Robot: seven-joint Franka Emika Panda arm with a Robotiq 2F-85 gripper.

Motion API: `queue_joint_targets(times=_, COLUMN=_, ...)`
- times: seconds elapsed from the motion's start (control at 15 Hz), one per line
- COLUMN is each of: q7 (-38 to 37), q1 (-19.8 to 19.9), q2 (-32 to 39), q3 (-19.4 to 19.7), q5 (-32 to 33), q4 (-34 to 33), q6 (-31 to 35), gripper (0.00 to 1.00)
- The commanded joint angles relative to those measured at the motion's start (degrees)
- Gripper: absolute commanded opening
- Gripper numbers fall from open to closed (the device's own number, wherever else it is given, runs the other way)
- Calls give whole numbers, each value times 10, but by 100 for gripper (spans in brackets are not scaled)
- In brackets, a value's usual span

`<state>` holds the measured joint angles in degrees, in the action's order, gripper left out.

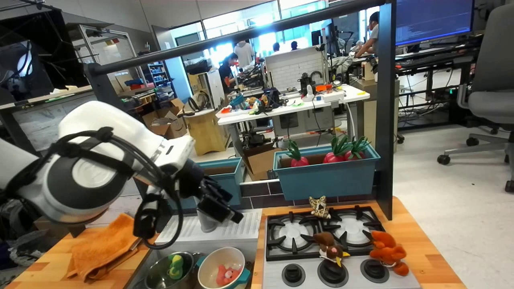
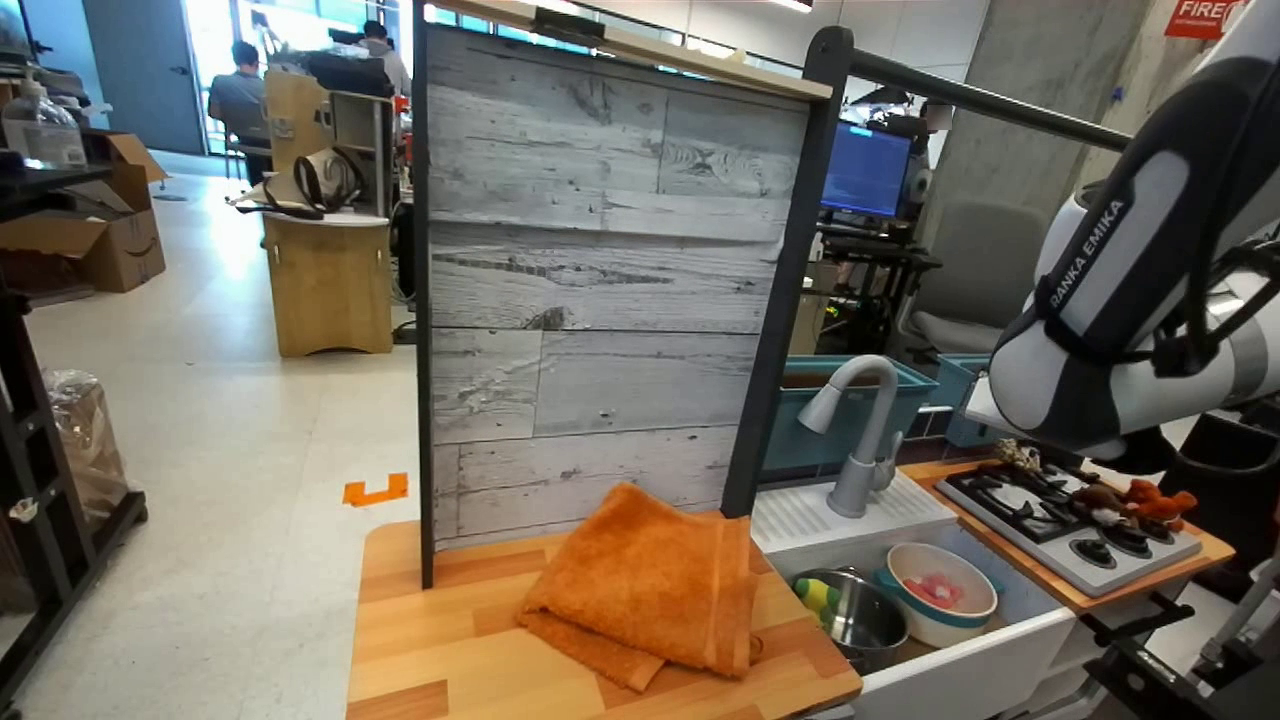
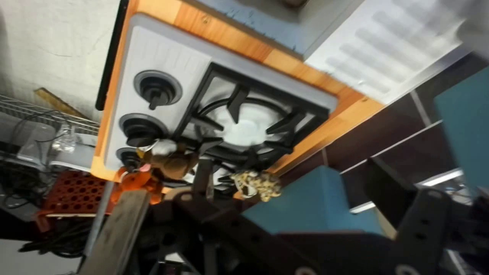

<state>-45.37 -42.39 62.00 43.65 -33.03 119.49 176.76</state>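
My gripper [image 1: 234, 207] is open and empty, in the air above the drying rack area near the faucet. In the wrist view its two fingers [image 3: 296, 183] stand wide apart with nothing between them. A spotted plush toy [image 1: 319, 207] [image 3: 258, 185] lies at the back of the stove [image 1: 277, 268]. A brown plush toy [image 1: 330, 248] [image 3: 172, 162] and an orange plush toy [image 1: 387, 252] [image 3: 135, 183] lie towards the stove's front and side. In the sink, a metal pot [image 2: 870, 625] holds a green and yellow toy [image 2: 820, 598], and a white-teal bowl [image 2: 950, 625] holds a pink toy [image 2: 935, 590].
An orange towel [image 2: 640, 580] lies on the wooden counter beside the sink. A grey faucet [image 2: 860, 440] rises behind the sink. A teal planter [image 1: 327, 180] with red radishes stands behind the stove. A dark post [image 1: 385, 120] and top bar [image 1: 241, 36] frame the unit.
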Motion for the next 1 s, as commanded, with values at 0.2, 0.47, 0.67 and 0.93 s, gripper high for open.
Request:
queue_joint_targets(times=0.2, q7=-224, q1=130, q2=169, q3=12, q5=31, q4=-186, q6=-102, gripper=100)
queue_joint_targets(times=0.47, q7=-399, q1=177, q2=239, q3=29, q5=68, q4=-281, q6=-165, gripper=100)
queue_joint_targets(times=0.67, q7=-530, q1=191, q2=231, q3=35, q5=128, q4=-292, q6=-203, gripper=68)
queue_joint_targets(times=0.93, q7=-628, q1=202, q2=227, q3=40, q5=179, q4=-324, q6=-245, gripper=44)
